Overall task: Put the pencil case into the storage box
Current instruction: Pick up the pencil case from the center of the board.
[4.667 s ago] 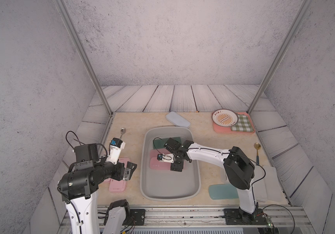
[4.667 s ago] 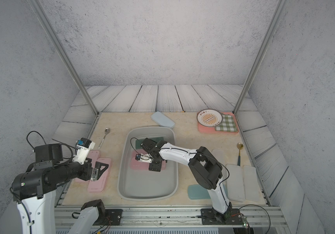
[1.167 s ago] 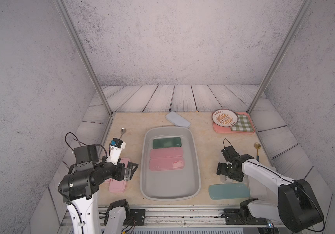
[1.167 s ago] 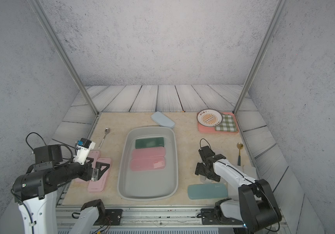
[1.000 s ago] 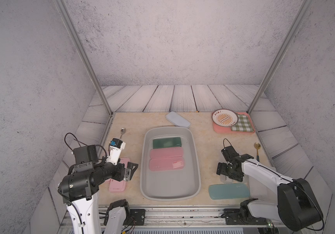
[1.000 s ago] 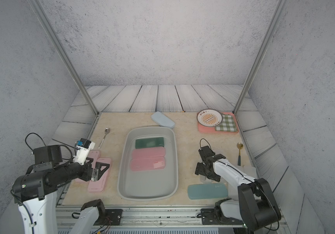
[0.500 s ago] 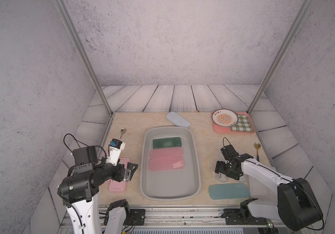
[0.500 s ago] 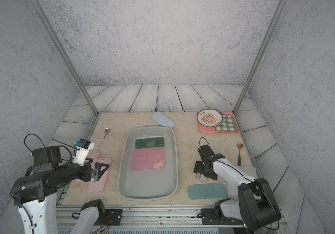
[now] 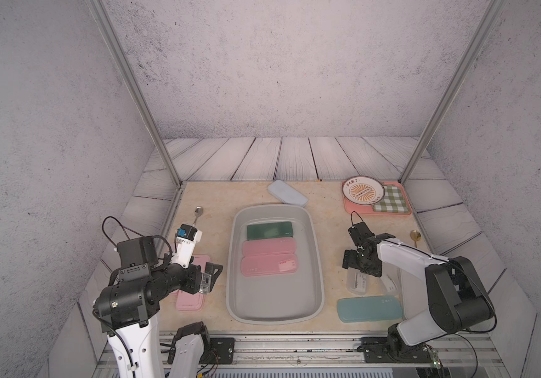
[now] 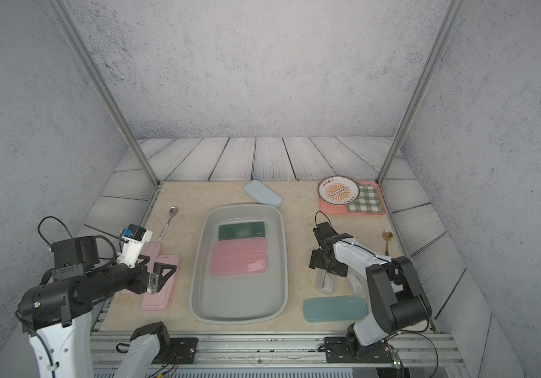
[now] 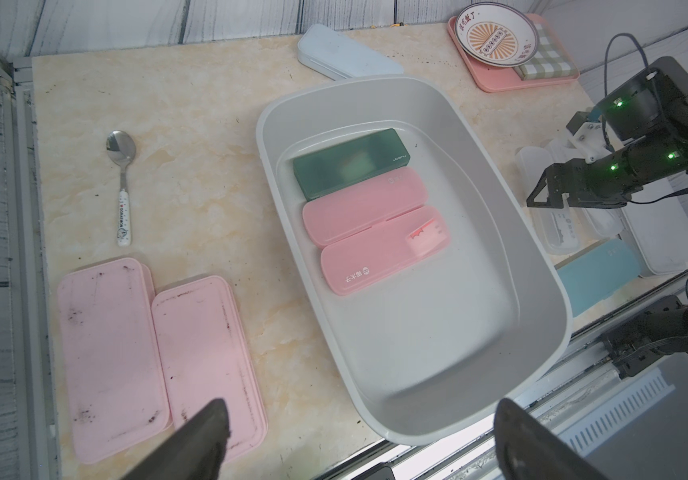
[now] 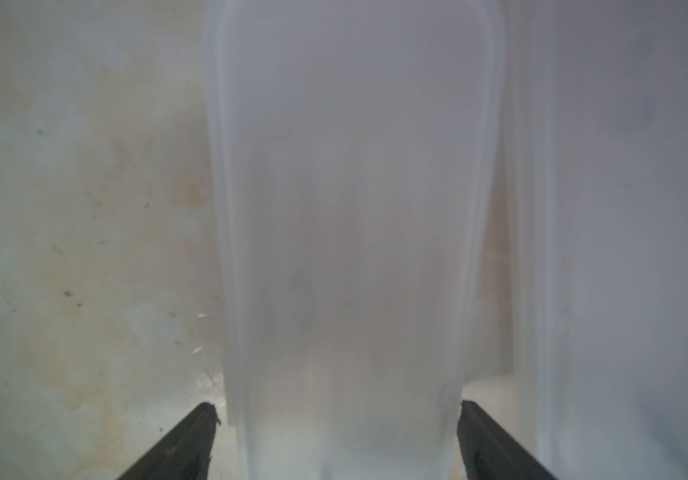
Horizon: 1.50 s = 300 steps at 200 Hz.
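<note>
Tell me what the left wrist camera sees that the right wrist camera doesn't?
Only left wrist: the storage box holding a green case and two pink cases, plus a spoon. Only right wrist: the right arm's open jaws straddling a frosted case, close up and blurred. Both: that frosted case and the beige tabletop.

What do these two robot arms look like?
The left arm and right arm pair white shells with chunky black joints and looping black cables. The left gripper and right gripper have black triangular fingers. Small green lights dot the right arm.
</note>
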Available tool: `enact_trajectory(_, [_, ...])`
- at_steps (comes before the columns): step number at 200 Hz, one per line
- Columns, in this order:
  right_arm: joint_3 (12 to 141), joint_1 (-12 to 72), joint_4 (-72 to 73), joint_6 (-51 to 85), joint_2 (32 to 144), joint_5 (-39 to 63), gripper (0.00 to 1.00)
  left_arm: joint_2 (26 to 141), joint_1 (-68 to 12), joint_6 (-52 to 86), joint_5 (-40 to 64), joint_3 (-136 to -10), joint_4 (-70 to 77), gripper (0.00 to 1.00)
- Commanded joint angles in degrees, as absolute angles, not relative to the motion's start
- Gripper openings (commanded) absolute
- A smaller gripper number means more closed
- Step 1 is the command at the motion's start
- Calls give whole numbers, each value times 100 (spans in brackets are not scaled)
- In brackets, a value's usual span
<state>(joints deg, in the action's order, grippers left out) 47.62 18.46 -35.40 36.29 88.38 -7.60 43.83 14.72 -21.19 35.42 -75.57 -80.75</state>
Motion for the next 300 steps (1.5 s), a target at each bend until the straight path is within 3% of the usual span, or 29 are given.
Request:
enact_trajectory(1, [4833, 1838, -3512, 3654, 9115, -967, 92, 4326, 1529, -2150, 3650, -7517, -8094, 100])
enact_trajectory(59, [4744, 1838, -3208, 3763, 9147, -1088, 82, 4335, 1529, -2167, 3683, -7522, -8101, 100])
enact_trajectory(93, [4393, 1859, -3108, 3745, 8508, -838, 66, 4301, 1529, -2163, 3683, -7520, -8099, 100])
enact_trajectory(137, [4362, 2314, -3976, 3418, 6664, -678, 65, 4293, 1530, -2147, 3657, -7511, -8086, 100])
enact_trajectory(165, [4947, 3287, -4506, 3056, 6122, -911, 66, 4291, 1530, -2111, 3654, -7509, -8067, 100])
enact_trajectory(215, [5965, 4834, -3912, 1834, 6728, -475, 65, 4247, 1614, -2070, 3599, -7506, -8029, 100])
enact_trajectory(300, [6795, 5994, -2551, -1195, 8949, 217, 66, 4315, 1725, -1978, 3672, -7503, -7984, 100])
